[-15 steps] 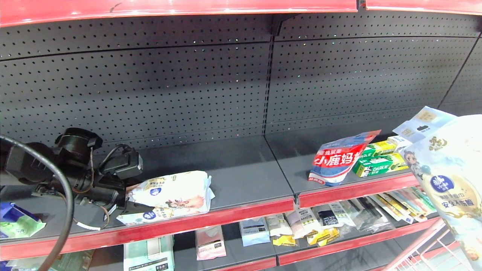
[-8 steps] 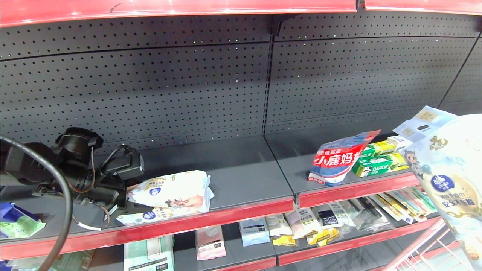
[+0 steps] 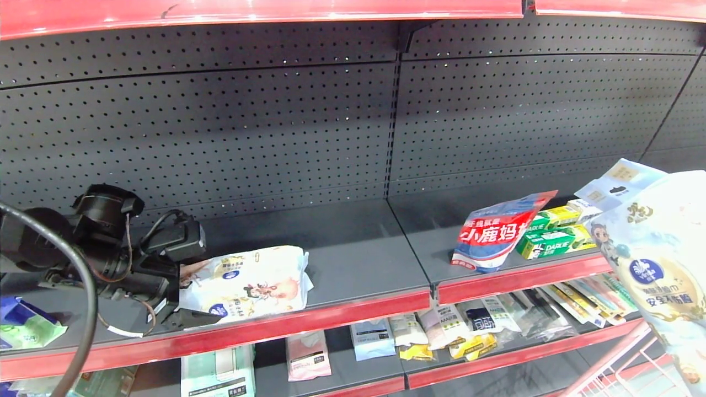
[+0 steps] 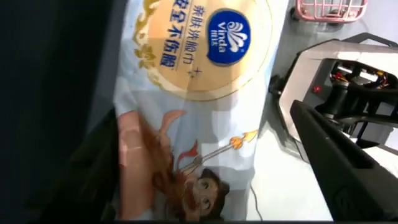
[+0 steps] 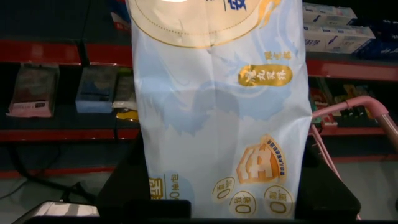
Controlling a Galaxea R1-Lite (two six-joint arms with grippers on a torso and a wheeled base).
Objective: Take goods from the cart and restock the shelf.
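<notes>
A white tissue pack with cartoon print rests on the dark shelf board, left of centre, lying flat with its printed face showing. My left gripper is at the pack's left end, open, a finger on each side of it. The left wrist view shows the same pack with a black finger beside it. At the far right, a larger pale tissue bag hangs in front of the shelf. My right gripper is shut on this bag.
A red-and-white pouch and green toothpaste boxes stand on the right shelf section. A blue-green pack lies at the far left. Small goods fill the lower shelf. The pink cart is at the bottom right.
My left gripper has opened wider, and the white tissue pack has shifted slightly. The right bag has barely moved.
</notes>
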